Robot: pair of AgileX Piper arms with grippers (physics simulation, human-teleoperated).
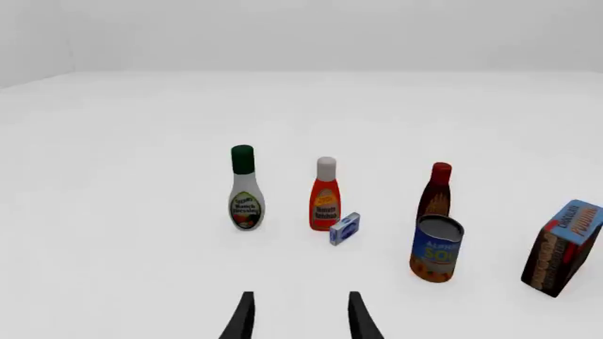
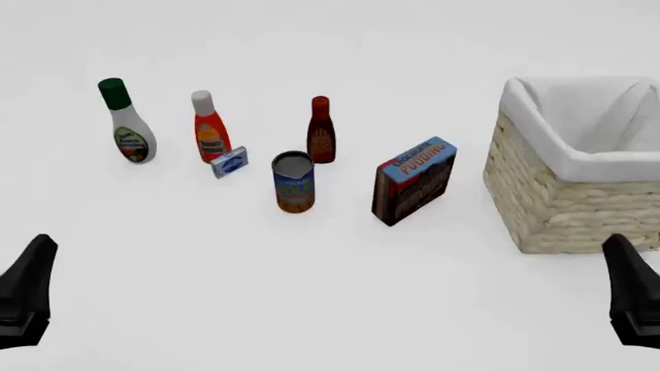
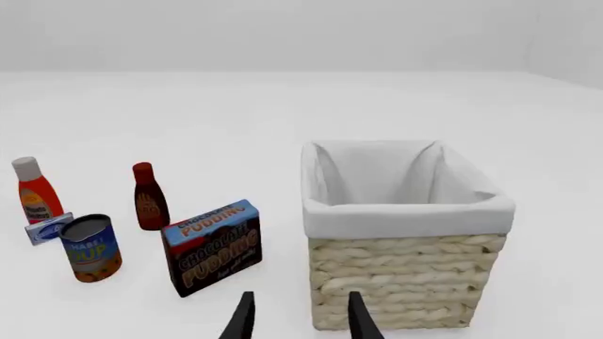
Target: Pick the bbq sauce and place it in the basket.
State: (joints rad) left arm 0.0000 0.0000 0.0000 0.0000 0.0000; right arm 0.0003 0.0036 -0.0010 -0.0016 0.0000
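Front view: left hand (image 2: pixel 26 297), right hand (image 2: pixel 631 297) low, fingers apart, empty.

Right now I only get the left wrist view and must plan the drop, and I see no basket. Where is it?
Observer: In the front view the basket stands on the right, just right of the pudding box.
Operator: Anything in it?
Observer: The right wrist view shows only its white lining, nothing else inside.
Operator: Is the right arm busy?
Observer: No, the right fingers are open and hold nothing.
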